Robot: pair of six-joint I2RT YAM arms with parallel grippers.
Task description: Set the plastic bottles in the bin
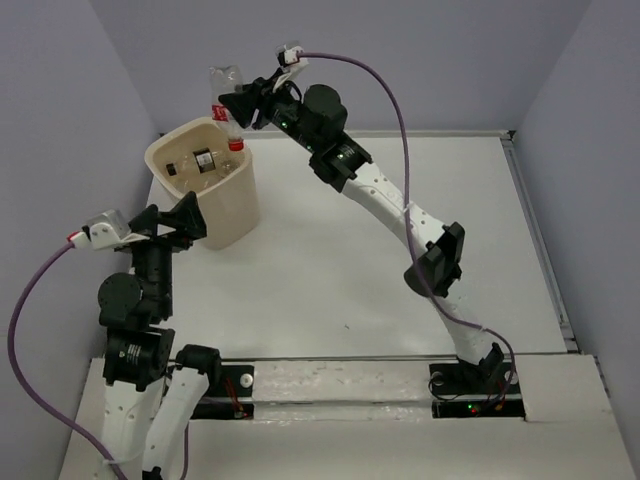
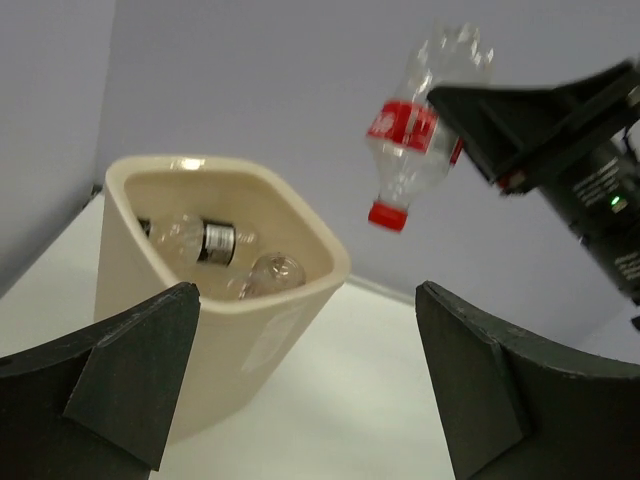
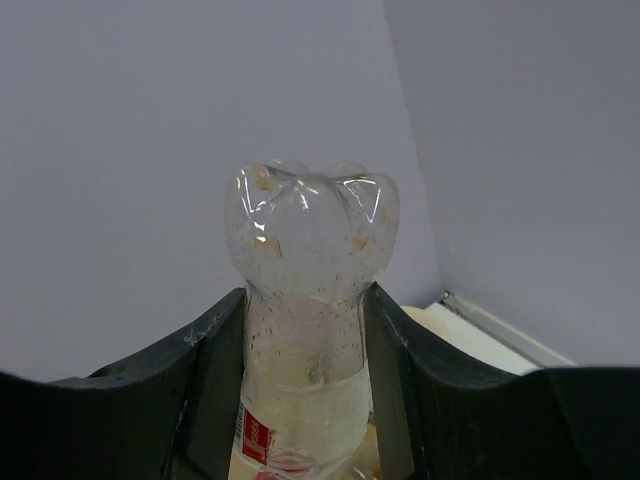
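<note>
My right gripper (image 1: 236, 103) is shut on a clear plastic bottle (image 1: 228, 108) with a red label and red cap, held cap-down above the far rim of the cream bin (image 1: 240, 205). In the right wrist view both fingers (image 3: 215, 380) press the bottle (image 3: 310, 290) at its waist. The left wrist view shows that bottle (image 2: 415, 130) hanging above and to the right of the bin (image 2: 220, 370). Two bottles lie inside the bin: one with a black label (image 2: 195, 238) and a clear one (image 2: 270, 274). My left gripper (image 1: 190, 217) stands open and empty in the air short of the bin's near side.
The white table (image 1: 400, 270) stretches right of the bin, with a raised metal edge (image 1: 540, 240) along its right side. Grey walls close in behind and at both sides. The right arm (image 1: 400, 215) spans diagonally over the table.
</note>
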